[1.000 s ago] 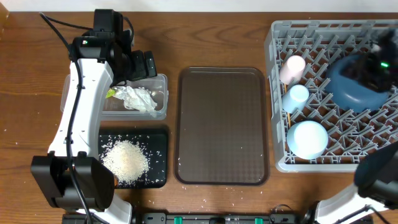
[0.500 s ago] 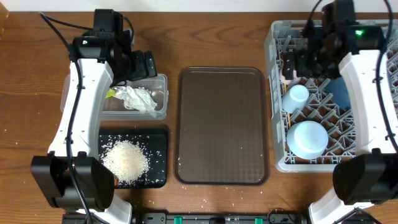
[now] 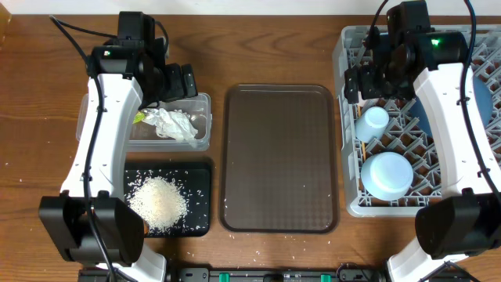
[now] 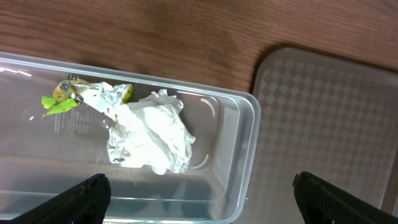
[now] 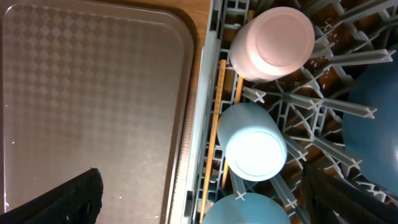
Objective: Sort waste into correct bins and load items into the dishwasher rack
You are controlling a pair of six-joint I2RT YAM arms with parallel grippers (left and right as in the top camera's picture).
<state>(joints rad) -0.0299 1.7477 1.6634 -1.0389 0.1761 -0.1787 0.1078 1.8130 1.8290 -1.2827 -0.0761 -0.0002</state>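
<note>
My left gripper (image 3: 178,83) hangs open over the right end of the clear tub (image 3: 202,102), nothing between its fingers (image 4: 81,200). In the tub lie crumpled white paper (image 4: 152,138) and a yellow-green wrapper (image 4: 73,96). The black tray (image 3: 200,176) holds a heap of rice (image 3: 158,202). My right gripper (image 3: 366,78) is open above the left side of the grey rack (image 3: 348,205), empty. Below it, bottoms up, sit the pink cup (image 5: 273,40), the light-blue cup (image 5: 254,146) and the bowl (image 5: 249,213). Two chopsticks (image 5: 214,137) lie along the rack's left wall. The blue plate (image 5: 373,124) stands to the right.
A large brown serving tray (image 3: 280,157) lies between the bins and the rack. A few loose rice grains (image 3: 291,254) dot the table near the front edge. The left arm's white link (image 3: 102,133) crosses the tub's left end.
My right arm has swung from the plate on the rack's right side to above the pink cup on its left, and its jaws have opened wide. The left arm has not moved.
</note>
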